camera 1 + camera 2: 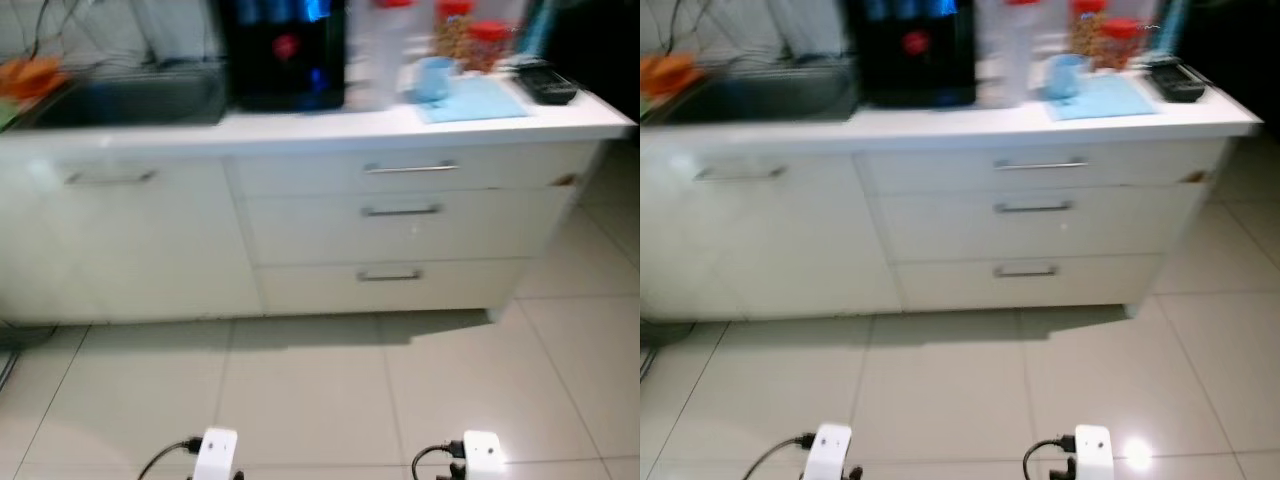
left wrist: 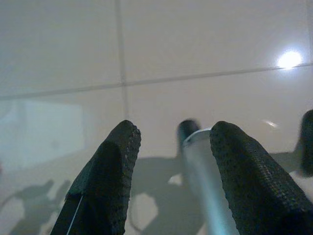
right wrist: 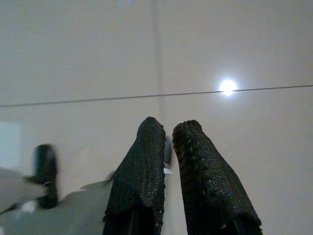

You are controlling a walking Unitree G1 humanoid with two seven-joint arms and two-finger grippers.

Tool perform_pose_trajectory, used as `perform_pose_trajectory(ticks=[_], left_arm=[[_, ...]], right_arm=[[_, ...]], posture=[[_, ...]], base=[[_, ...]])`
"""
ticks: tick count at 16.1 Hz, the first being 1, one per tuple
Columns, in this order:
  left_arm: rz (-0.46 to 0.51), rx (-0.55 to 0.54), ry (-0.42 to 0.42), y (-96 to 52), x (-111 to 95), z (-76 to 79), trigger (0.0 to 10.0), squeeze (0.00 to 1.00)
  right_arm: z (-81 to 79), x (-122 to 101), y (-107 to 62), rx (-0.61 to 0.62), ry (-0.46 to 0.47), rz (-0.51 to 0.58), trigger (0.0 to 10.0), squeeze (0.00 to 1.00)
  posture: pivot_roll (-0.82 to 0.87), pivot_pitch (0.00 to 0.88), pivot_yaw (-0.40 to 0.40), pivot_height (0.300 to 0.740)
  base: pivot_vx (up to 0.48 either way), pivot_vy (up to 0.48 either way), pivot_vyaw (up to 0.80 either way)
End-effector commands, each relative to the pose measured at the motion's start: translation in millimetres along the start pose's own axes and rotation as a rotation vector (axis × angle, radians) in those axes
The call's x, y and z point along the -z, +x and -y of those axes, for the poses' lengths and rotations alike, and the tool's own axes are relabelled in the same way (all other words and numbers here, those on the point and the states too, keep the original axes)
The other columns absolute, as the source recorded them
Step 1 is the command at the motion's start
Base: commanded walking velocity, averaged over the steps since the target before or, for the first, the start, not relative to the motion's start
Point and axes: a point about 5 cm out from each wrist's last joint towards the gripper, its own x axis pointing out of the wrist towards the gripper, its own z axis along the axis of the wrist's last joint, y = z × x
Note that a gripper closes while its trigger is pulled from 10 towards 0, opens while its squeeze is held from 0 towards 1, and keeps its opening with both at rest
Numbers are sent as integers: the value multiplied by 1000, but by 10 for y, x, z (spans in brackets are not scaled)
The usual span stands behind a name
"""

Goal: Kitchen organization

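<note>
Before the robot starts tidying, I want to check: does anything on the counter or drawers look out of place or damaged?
One small thing: an orange-brown mark at the right end of the top drawer, maybe a chip or a sticker; too blurred to tell. All drawers look shut, and nothing on the counter looks spilled.

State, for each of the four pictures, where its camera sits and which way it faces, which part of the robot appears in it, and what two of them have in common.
Left eye view: on the head, facing forward and down at the white cabinet with three drawers; both wrists along the bottom edge.
Right eye view: same head camera, same counter and black appliance.
Left wrist view: down at the tiled floor; left tool open.
Right wrist view: down at the floor; right tool shut.
Shared: both wrist views show glossy floor tiles with a lamp's glare.
</note>
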Motion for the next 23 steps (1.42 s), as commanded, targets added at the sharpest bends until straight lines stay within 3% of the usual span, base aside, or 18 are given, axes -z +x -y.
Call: perform_pose_trajectory(ticks=[1,8,15,19,23], left_arm=[[-15,-17,0,-6,37,-53,10000,0],[-19,-18,2,-5,39,-62,10000,0],[13,-11,-27,1,-19,-43,10000,0],[-7,-18,7,3,-6,-44,10000,0],[-10,-30,9,2,0,-51,10000,0]], right_arm=[[-56,-2,4,-16,-4,-2,10000,0],[-56,-7,6,-16,-1,-2,10000,0],[-61,-3,5,-18,1,-2,10000,0],[-59,-3,5,-18,-2,-3,10000,0],[-57,-1,5,-19,-6,-5,10000,0]], posture=[[33,65,67,740],[34,64,70,740],[36,62,70,740],[36,63,68,740],[36,61,67,740]], base=[[0,401,0],[0,372,0],[0,0,0],[0,0,0],[296,0,0]])
